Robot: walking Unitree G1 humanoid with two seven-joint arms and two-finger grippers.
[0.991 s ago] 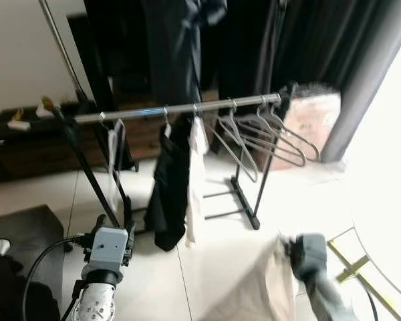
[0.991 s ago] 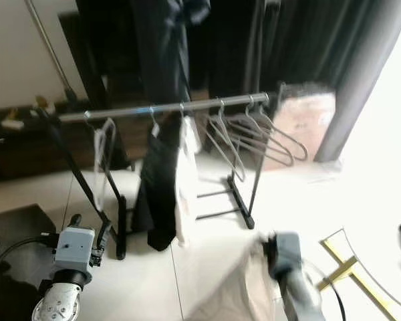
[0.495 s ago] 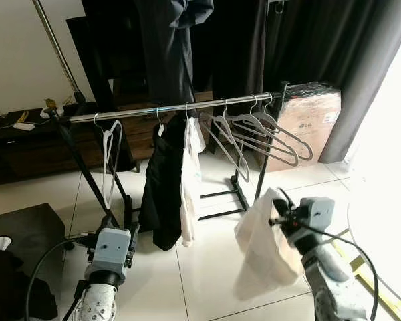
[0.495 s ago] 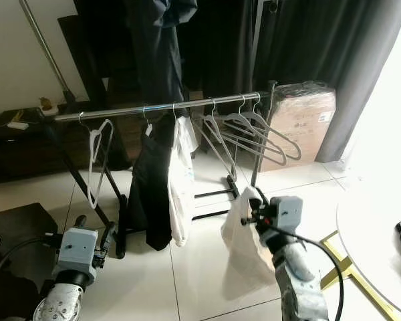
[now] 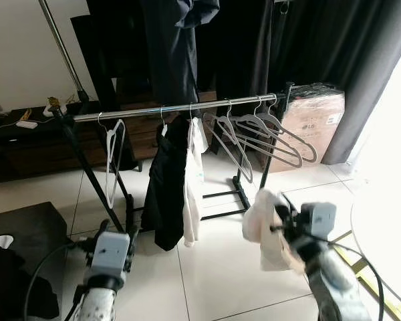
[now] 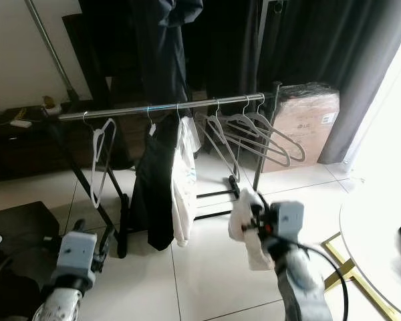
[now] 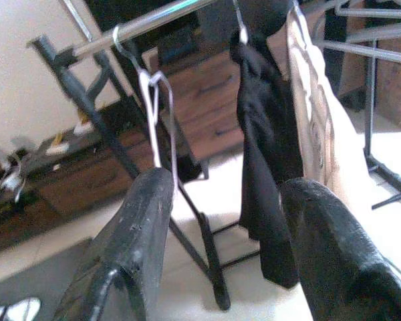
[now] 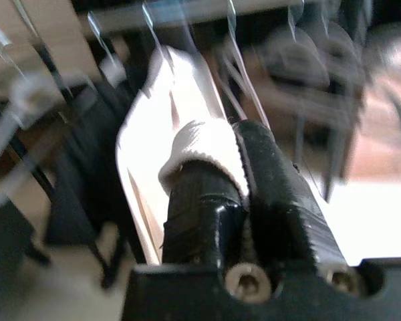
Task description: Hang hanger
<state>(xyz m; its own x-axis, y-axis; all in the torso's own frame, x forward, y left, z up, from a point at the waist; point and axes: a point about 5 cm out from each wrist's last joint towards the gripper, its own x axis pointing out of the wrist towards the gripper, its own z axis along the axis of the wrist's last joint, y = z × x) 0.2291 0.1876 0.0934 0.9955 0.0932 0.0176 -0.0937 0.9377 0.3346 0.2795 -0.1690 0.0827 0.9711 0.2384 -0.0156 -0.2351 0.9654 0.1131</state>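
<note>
Near right, short of the rail (image 5: 180, 108), the right gripper (image 8: 237, 180) has its jaws pinching a pale garment (image 5: 266, 227): light, limp, swinging freely. Left gripper (image 7: 227, 221) jaws spread, idle.

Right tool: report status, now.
Right tool shut on white garment, raised short of the rail. Left tool open, low, idle. Black garment, white shirt and empty hangers crowd the rail.
</note>
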